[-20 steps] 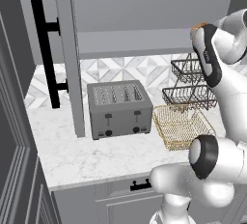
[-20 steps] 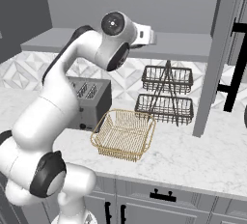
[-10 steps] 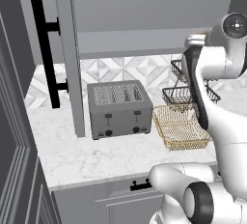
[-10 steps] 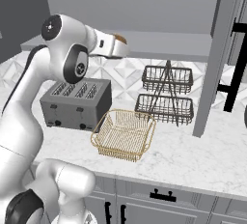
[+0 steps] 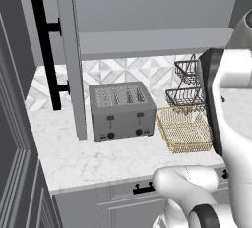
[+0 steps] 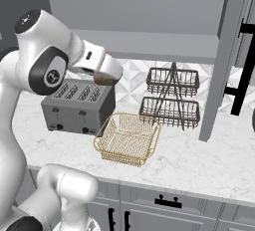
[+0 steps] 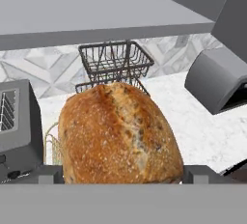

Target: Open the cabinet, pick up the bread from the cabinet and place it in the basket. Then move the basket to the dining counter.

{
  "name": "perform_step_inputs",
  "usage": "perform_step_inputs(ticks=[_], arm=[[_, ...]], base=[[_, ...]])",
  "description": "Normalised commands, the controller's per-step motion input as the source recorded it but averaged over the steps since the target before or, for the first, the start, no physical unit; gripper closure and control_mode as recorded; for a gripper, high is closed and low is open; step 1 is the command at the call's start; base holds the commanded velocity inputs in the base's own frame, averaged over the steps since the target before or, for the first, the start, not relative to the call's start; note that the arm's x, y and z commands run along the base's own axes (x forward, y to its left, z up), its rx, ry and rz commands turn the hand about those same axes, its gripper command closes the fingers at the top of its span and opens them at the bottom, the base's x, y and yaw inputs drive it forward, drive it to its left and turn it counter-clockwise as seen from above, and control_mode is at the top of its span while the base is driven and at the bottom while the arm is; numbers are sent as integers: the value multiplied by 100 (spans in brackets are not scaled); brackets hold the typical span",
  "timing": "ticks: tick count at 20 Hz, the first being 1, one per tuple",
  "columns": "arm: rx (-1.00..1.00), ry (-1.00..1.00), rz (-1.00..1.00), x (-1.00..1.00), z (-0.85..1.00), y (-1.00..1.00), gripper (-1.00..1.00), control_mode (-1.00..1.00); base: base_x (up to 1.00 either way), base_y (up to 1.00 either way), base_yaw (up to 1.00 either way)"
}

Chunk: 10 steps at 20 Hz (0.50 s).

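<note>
The bread (image 7: 120, 136), a golden-brown crusty roll, sits between my gripper's (image 7: 123, 175) fingers and takes up most of the hand view. In the right base view my gripper (image 6: 107, 77) is shut on the bread (image 6: 104, 79), in the air above the toaster's right end and over the far left rim of the golden wire basket (image 6: 130, 117). The basket (image 5: 183, 146) stands on the worktop right of the toaster. The cabinet stands open, its door (image 5: 68, 60) swung out and its grey shelf (image 6: 149, 41) bare. The dining counter is out of view.
A grey toaster (image 5: 123, 111) stands left of the basket. Behind the basket is a dark two-tier wire rack (image 6: 172, 95) against the tiled backsplash. The second open door (image 6: 225, 60) hangs at the right. Drawers with black handles (image 6: 167, 202) run below the worktop.
My arm has swung away from the cabinet shelf, carrying the bread left and down in the right base view, to a spot above the toaster and basket.
</note>
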Motion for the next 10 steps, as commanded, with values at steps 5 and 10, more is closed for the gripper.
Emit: perform_step_inputs(ticks=[5, 10], arm=[[1, 12, 0, -18, -87, 0, 100, -100], [0, 9, -3, 0, -99, 1, 100, -100]], base=[[0, 0, 0], [0, 0, 0]])
